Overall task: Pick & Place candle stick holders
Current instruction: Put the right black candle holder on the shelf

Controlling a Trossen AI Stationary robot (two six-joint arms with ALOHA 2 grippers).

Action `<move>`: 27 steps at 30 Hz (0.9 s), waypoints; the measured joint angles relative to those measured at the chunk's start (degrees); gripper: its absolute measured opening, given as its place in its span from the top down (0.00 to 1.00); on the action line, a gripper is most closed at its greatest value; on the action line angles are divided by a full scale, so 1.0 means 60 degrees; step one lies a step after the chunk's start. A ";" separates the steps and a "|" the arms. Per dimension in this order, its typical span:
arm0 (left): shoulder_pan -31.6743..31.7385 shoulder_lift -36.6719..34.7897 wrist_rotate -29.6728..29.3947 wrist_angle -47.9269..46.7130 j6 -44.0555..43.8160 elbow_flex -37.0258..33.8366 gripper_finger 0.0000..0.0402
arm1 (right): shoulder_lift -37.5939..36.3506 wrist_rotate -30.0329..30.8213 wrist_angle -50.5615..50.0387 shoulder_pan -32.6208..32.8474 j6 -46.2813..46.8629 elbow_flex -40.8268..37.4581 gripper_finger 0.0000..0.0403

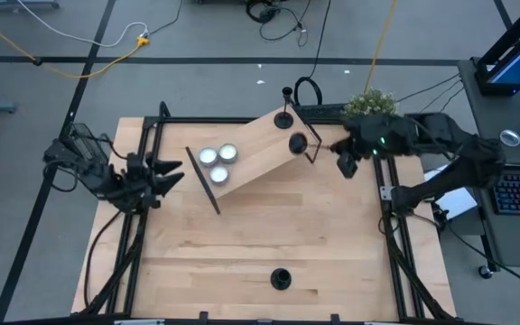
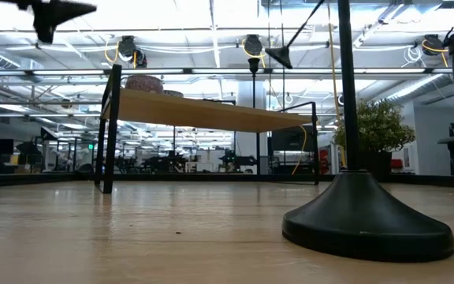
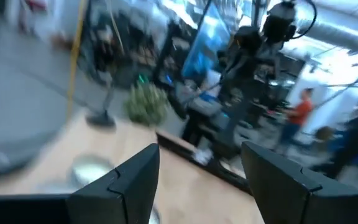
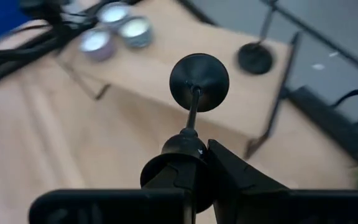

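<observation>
Three black candlestick holders show. One [image 1: 284, 117] stands on its base at the far right corner of a raised wooden shelf [image 1: 251, 171]. One [image 1: 281, 278] stands on the table near its near edge and shows large in the low view [image 2: 366, 217]. My right gripper [image 1: 325, 149] is shut on the third [image 1: 297, 143] above the shelf's right end. My left gripper [image 1: 168, 175] is open and empty at the table's left, pointing toward the shelf; its fingers stand apart in the left wrist view [image 3: 197, 180]. My right gripper pinches the holder's cup top [image 4: 185, 148] between its two fingers [image 4: 241, 177], coming from the table's right and slanting down. The stem [image 4: 193, 109] runs on from the fingers to the round base [image 4: 199, 73]. The holder is tilted, its base [image 2: 279, 57] toward the table's left, clear above the shelf.
Three silver-white tealights [image 1: 217, 159] sit on the shelf's left part. The shelf stands on thin black legs [image 2: 107, 130]. A potted plant [image 1: 368, 102] stands at the far right corner. Black frame rails [image 1: 395, 235] run along the table's edges. A person in orange [image 3: 300, 112] stands beyond the table.
</observation>
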 joint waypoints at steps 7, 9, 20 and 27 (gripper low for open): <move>0.0121 0.2399 -0.1675 0.1277 0.2425 0.1262 0.42 | 0.0497 -0.0884 -0.0001 -0.1831 -0.1920 0.0416 0.97; 0.0266 0.3091 -0.1829 0.1180 0.2504 0.1799 0.42 | 0.0623 -0.1050 0.0008 -0.2150 -0.2332 0.0468 0.97; 0.0966 0.5432 -0.1832 -0.0655 0.2509 0.3828 0.42 | 0.1450 -0.1994 -0.0016 -0.3498 -0.2740 0.0473 0.97; 0.1065 0.5579 -0.1817 -0.0729 0.2098 0.3849 0.42 | 0.1916 -0.2848 -0.0574 -0.4028 -0.2743 0.0473 0.97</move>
